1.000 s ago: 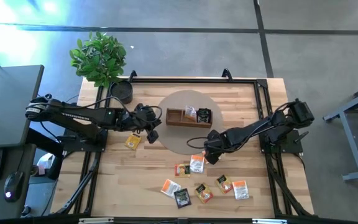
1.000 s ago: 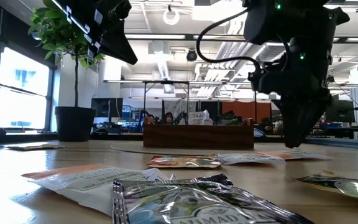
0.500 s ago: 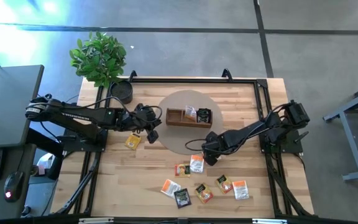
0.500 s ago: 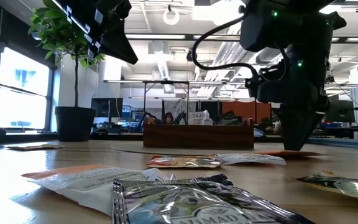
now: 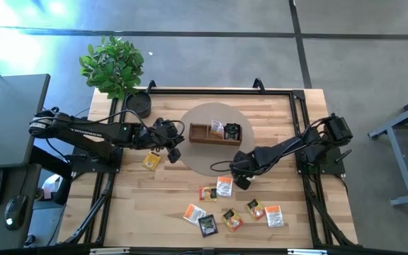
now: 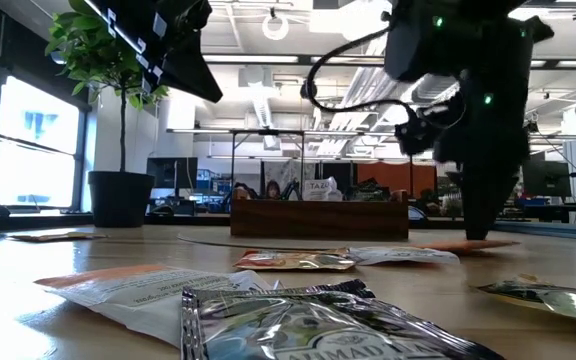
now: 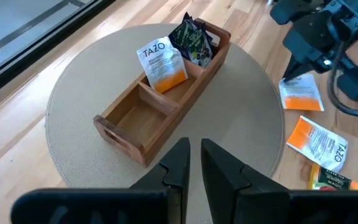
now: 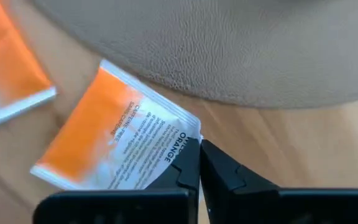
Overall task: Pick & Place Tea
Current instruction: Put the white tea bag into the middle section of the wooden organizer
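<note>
A potted plant (image 5: 113,65) stands at the far left corner of the wooden surface (image 5: 282,120), in a dark pot (image 5: 140,104). The left claw (image 5: 173,146) hangs above the left edge of the round tan mat (image 5: 200,159), its fingers (image 7: 180,163) nearly together with a thin gap between them and nothing held; a yellow tea packet (image 5: 151,161) lies alone on the surface just beside it. On the mat sits a long wooden tray (image 7: 143,112) with three compartments: the left one is bare, the middle holds a white-and-orange packet (image 7: 161,61) printed "TAZO", and the right one holds a dark packet (image 7: 192,41), both standing on edge. At the mat's near edge the right claw (image 5: 241,180) is down at the surface, its fingers pinched shut on the corner of a white-and-orange packet (image 8: 120,137) that lies flat just off the mat; the word "ORANGE" reads on it. Another orange packet (image 8: 8,74) lies just beside that one. Six more packets lie loose toward the front edge: one (image 5: 207,193) next to the other orange packet, then a row of five, among them a black packet (image 5: 207,224) and a white-and-orange one (image 5: 273,215) at the right end.
</note>
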Controlling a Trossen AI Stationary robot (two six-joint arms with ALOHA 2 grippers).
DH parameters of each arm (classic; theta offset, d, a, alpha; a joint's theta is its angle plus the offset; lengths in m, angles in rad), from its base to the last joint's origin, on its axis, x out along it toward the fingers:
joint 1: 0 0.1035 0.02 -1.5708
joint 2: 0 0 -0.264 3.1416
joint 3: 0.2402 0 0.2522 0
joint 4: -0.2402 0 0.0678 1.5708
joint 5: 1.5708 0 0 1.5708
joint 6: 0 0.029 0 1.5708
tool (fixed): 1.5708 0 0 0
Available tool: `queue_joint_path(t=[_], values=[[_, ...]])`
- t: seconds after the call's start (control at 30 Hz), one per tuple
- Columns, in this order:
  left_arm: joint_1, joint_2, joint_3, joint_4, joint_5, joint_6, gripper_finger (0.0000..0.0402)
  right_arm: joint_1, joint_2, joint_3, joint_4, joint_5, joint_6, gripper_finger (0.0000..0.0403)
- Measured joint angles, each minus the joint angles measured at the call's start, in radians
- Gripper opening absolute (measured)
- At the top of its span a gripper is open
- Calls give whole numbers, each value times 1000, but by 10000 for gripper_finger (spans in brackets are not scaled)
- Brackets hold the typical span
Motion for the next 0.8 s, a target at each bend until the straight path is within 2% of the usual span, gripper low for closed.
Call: queue_joint_path(t=[0.13,0.23,0.3,0.37,0.5,0.6,0.8], values=[[0,0,0,11,0,1,39,1,-67,79,-13,113,-171,4],[0,0,0,12,-4,1,39,-1,-75,112,-15,293,-384,4],[0,0,0,12,-5,5,39,-12,-77,133,55,412,-546,3],[0,0,0,12,-6,14,39,-33,-76,139,125,477,-737,2],[0,0,0,10,-6,16,39,-93,-54,132,316,545,-1131,1],[0,0,0,9,-6,17,39,-139,-50,134,416,561,-1341,1],[0,0,0,5,0,42,39,-214,-48,142,446,537,-1499,1]])
